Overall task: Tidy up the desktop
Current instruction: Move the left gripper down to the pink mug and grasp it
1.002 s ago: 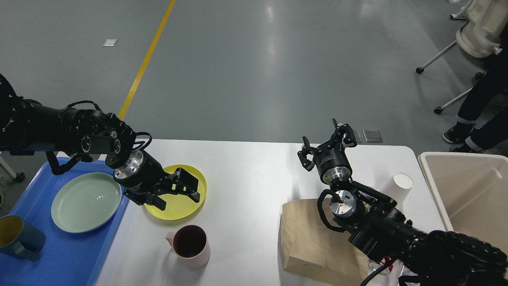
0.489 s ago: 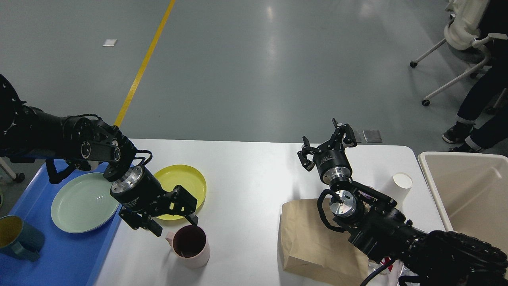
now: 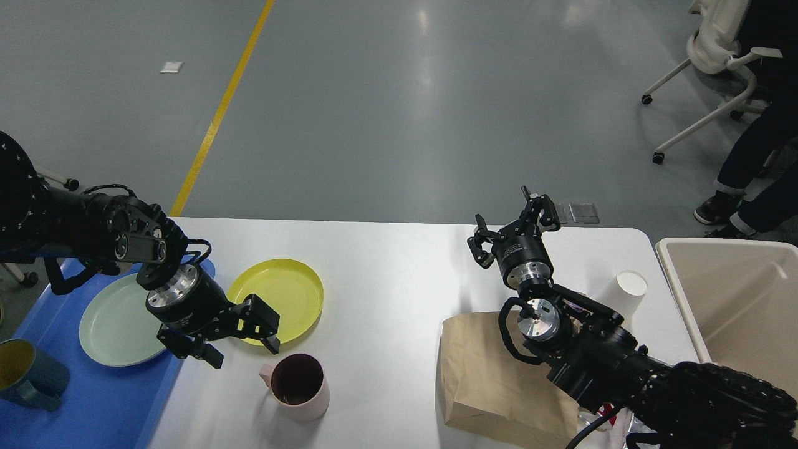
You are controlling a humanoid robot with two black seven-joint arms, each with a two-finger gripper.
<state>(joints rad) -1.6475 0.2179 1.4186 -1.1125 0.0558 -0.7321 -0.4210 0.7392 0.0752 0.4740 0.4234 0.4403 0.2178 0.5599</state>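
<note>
Left gripper point(image 3: 242, 340) hung low over the desktop point(image 3: 386, 280), jaws apart and holding nothing. The yellow plate point(image 3: 277, 300) lay just beyond it and partly under its upper finger; the pink mug point(image 3: 298, 385) stood just beside it, toward the near edge. Risk, as I judged it: a reach for either item from this pose could clip the other, since mug and plate sat close together; a nudged mug would likely tip or skid toward the table edge, and a finger pressing the shallow plate's rim could flip it. Right gripper point(image 3: 514, 227) was raised above the desktop's far right part, fingers spread, empty; the brown paper bag point(image 3: 492, 374) lay under that arm's forearm, and a careless sweep might drag it or knock the white paper cup point(image 3: 628, 290) just to that gripper's right. Containers: blue tray point(image 3: 93, 399), left of the left gripper, carried a pale green plate point(image 3: 118, 321) and a dark teal mug point(image 3: 28, 374) with a yellow interior, its contents unclear. Pink mug looked empty, dark inside. Beige bin point(image 3: 735, 312), far right of the right gripper, showed nothing in the visible part. Paper cup's interior not visible.
</note>
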